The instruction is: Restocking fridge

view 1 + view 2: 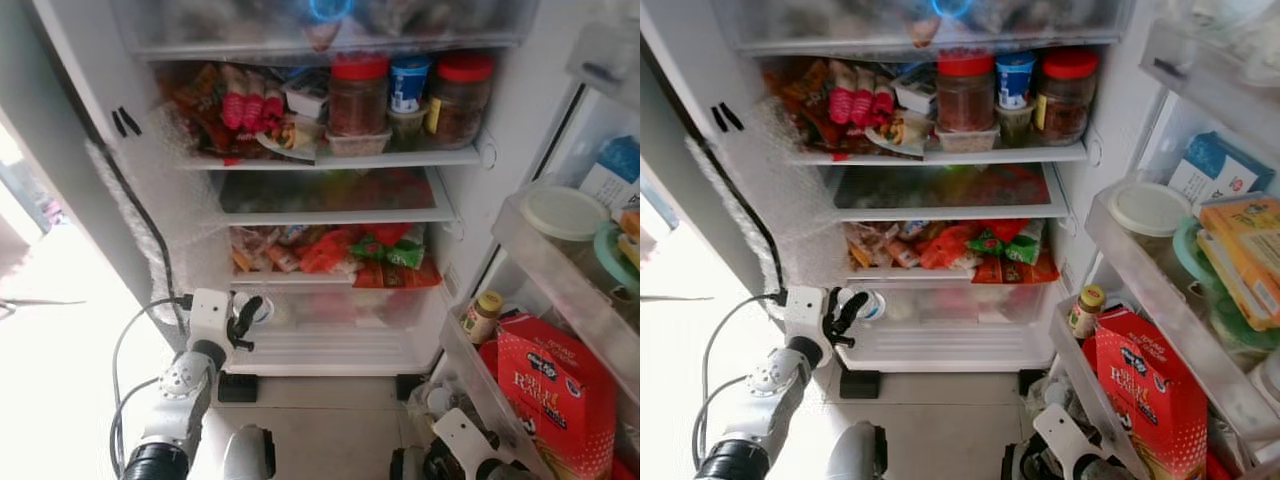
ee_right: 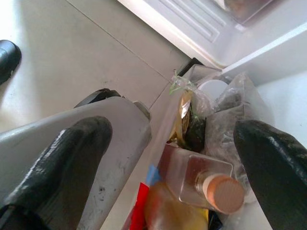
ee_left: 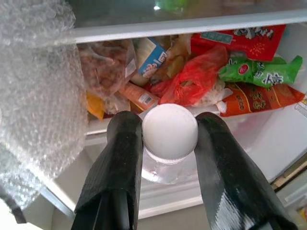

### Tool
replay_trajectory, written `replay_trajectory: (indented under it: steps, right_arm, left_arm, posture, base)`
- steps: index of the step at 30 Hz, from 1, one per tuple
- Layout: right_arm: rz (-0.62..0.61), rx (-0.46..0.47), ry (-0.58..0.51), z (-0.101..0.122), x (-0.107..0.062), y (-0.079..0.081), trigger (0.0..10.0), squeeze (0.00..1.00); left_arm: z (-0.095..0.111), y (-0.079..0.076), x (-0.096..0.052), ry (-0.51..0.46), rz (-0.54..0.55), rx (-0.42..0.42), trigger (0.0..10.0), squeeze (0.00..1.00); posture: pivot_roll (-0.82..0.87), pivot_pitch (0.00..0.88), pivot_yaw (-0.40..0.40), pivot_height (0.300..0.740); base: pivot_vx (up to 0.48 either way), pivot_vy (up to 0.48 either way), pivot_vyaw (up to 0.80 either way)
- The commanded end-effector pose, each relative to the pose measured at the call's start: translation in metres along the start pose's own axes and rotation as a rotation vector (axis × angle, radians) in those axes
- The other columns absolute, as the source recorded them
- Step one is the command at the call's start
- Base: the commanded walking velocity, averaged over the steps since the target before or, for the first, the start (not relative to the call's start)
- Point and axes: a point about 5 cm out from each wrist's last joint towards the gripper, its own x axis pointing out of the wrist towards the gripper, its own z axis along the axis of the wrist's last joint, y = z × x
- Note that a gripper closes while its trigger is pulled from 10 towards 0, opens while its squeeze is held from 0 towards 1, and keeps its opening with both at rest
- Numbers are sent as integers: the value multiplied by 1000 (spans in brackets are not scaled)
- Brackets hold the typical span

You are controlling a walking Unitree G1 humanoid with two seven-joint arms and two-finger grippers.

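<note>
Left hand (image 3: 169, 143) clamps white-capped clear bottle (image 3: 169, 136).

Silver left arm (image 1: 178, 400) w/ black cables — black-fingered gripper (image 1: 245, 318).

Inside the open fridge (image 1: 470, 200), three jars (image 1: 358, 95) stand on the upper shelf (image 1: 400, 159); snack packets (image 1: 345, 250) lie two shelves below. To the fridge's right, door racks (image 1: 560, 290) hold a carton (image 1: 555, 385) and a small bottle (image 1: 482, 316).
</note>
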Motion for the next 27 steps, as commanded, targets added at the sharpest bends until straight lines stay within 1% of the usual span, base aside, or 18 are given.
replay_trajectory:
  steps: [1, 7, 9, 10, 11, 12, 13, 14, 15, 16, 17, 18, 19, 20, 22, 27]
  right_arm:
    - [93, 21, 142, -34, -7, 27, 10000, 0]
    - [95, 22, 142, -34, -6, 27, 10000, 0]
    - [96, 24, 141, -34, -6, 27, 10000, 0]
    - [96, 25, 141, -34, -6, 27, 10000, 0]
    - [96, 25, 141, -34, -6, 27, 10000, 0]
    - [97, 26, 141, -34, -6, 27, 10000, 0]
    - [99, 25, 141, -33, -6, 28, 10000, 0]
    - [99, 25, 141, -33, -6, 28, 10000, 0]
    - [99, 27, 141, -33, -6, 28, 10000, 0]
    - [99, 27, 141, -33, -6, 28, 10000, 0]
    - [100, 29, 141, -34, -6, 28, 10000, 0]
    - [102, 28, 142, -34, -6, 28, 10000, 0]
    - [103, 28, 142, -34, -6, 28, 10000, 0]
    - [103, 30, 143, -34, -6, 28, 10000, 0]
    - [106, 26, 143, -34, -6, 28, 10000, 0]
    - [109, 26, 143, -34, -6, 29, 10000, 0]
  left_arm:
    - [10, 3, 2, -43, 4, 4, 10000, 0]
    - [20, 0, 5, -95, -16, 70, 10000, 0]
    - [27, -6, 6, -136, -66, 196, 10000, 0]
    - [29, -8, 6, -147, -84, 235, 10000, 0]
    - [29, -8, 6, -147, -84, 235, 10000, 0]
    - [33, -13, 6, -174, -116, 278, 10000, 0]
    - [37, -15, 7, -195, -122, 276, 10000, 0]
    - [37, -15, 7, -195, -122, 276, 10000, 0]
    - [40, -16, 7, -212, -131, 318, 10000, 0]
    - [40, -16, 7, -212, -131, 318, 10000, 0]
    - [41, -18, 7, -226, -147, 408, 10000, 0]
    - [41, -20, 7, -215, -160, 541, 10000, 0]
    - [38, -20, 8, -192, -165, 640, 10000, 0]
    - [35, -17, 10, -167, -153, 707, 10000, 0]
    - [37, -11, 10, -176, -99, 652, 10000, 0]
    - [39, -5, 9, -183, -59, 629, 10000, 0]
  posture:
    - [-30, 60, 54, 628]
    - [-32, 56, 57, 628]
    - [-32, 60, 57, 628]
    - [-31, 61, 57, 628]
    - [-31, 61, 57, 628]
    - [-27, 68, 58, 628]
    - [-27, 68, 58, 628]
    - [-27, 68, 58, 628]
    - [-28, 72, 59, 628]
    - [-28, 72, 59, 628]
    - [-30, 77, 60, 628]
    - [-30, 79, 58, 628]
    - [-30, 79, 58, 628]
    - [-26, 80, 57, 628]
    - [-29, 84, 58, 628]
    - [-28, 85, 59, 628]
  base:
    - [0, 0, 0]
    - [0, 0, 0]
    - [0, 0, 0]
    - [0, 0, 0]
    - [0, 0, 0]
    - [0, 0, 0]
    - [0, 0, 0]
    - [0, 0, 0]
    - [0, 0, 0]
    - [0, 0, 0]
    - [0, 0, 0]
    - [0, 0, 0]
    - [0, 0, 0]
    - [0, 0, 0]
    - [0, 0, 0]
    - [0, 0, 0]
